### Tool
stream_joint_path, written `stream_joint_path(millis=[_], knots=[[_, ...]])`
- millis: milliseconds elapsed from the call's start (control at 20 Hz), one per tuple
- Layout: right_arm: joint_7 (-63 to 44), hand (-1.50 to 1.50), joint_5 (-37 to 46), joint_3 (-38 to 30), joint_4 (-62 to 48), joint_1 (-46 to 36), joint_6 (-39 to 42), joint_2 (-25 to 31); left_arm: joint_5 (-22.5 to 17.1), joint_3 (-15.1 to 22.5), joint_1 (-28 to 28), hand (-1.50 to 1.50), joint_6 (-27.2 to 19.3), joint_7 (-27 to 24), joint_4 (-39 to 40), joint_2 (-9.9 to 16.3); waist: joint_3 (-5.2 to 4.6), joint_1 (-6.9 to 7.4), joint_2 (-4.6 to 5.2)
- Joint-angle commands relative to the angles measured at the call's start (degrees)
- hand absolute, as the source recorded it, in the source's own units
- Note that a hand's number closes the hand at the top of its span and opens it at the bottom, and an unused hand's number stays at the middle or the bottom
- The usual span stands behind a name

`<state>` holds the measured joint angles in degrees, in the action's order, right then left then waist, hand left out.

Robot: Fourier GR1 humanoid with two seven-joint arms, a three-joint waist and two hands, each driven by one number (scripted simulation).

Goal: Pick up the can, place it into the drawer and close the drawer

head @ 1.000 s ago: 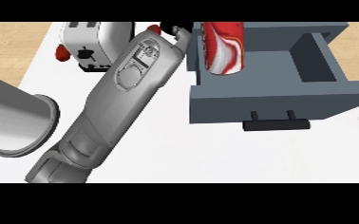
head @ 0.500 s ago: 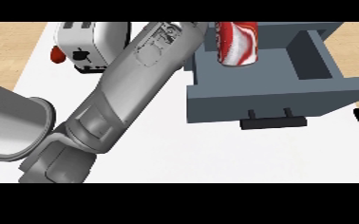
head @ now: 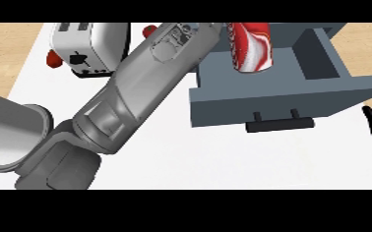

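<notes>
- Robot hand on the left (head: 227,33): only a dark sliver at 12 o'clock, tucked behind its own forearm (head: 138,93); open or clasped cannot be told from here.
- Forearm slanted from 7 o'clock up toward 12, likely to carry the wrist across the counter and over the drawer's near-left corner.
- Can (head: 251,46), red and white, just beside that sliver on its 3 o'clock side, long axis running roughly 12 to 6, lower end tipped slightly toward 5.
- Seen within the open drawer (head: 269,98), toward the left of the cavity; held above the floor or already resting on it, not clear from this steep angle.
- Probably the placing step: can brought inside the walls so that a release would leave it in the cavity, not on the rim.
- Drawer pulled out toward 6 o'clock, dark handle (head: 280,124) on its front face, well clear of the arm; closing not yet done.
- Robot hand on the right (head: 365,117): thin black edge at 3 o'clock, beyond the drawer's right corner; state cannot be told.
- Toaster (head: 83,49) at 10 o'clock on the white counter (head: 218,162), a small red object (head: 52,59) against its left side.
- Risk, as a guess: left drawer wall close to the wrist, so a straight lift out looks safer than a sideways sweep.
</notes>
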<state>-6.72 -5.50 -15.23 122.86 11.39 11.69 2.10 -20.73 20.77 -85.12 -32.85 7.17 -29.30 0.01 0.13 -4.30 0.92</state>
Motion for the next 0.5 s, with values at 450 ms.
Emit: stream_joint_path(millis=[450], knots=[[-1.5, -1.5, 2.2, 1.8, -1.8, -5.6, -1.8, 0.1, -5.4, 7.9, 0.7, 1.5, -3.6, -6.7, 6.5, 0.0, 0.04, -2.09, 0.77]])
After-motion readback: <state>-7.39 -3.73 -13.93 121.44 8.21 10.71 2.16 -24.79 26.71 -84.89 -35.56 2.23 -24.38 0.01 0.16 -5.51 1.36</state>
